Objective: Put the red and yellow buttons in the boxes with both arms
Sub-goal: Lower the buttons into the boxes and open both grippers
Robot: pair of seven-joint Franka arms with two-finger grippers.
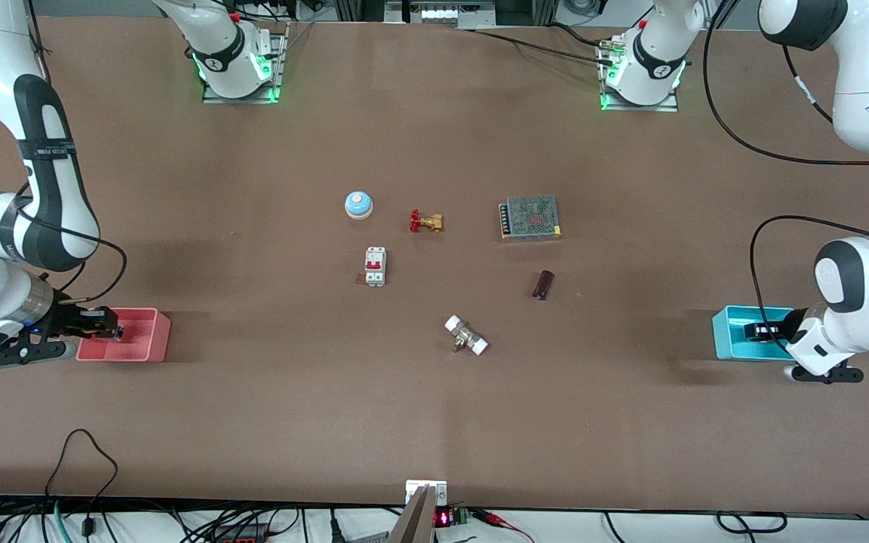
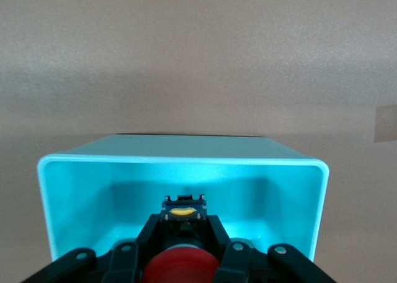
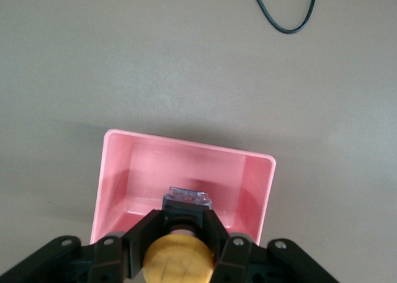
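- We see the right gripper (image 1: 112, 329) low over the pink box (image 1: 149, 353), which sits near the table's edge at the right arm's end; its jaws pinch the yellow button (image 3: 178, 261) by the black body, cap toward the wrist camera.
- The right arm folds down from its base, forearm reaching low and nearly level, wrist pointing nearly straight down at the box.
- We see the left gripper (image 1: 763, 330) inside the mouth of the cyan box (image 1: 725, 339) near the table's edge at the left arm's end; its jaws pinch the red button (image 2: 180, 265).
- The left arm mirrors that pose, elbow high, wrist bent low at the box.
- Mid-table lie a bell (image 1: 358, 204), a valve (image 1: 426, 222), a breaker (image 1: 375, 267), a power supply (image 1: 529, 218), a dark cylinder (image 1: 543, 285) and a white-ended fitting (image 1: 466, 336).
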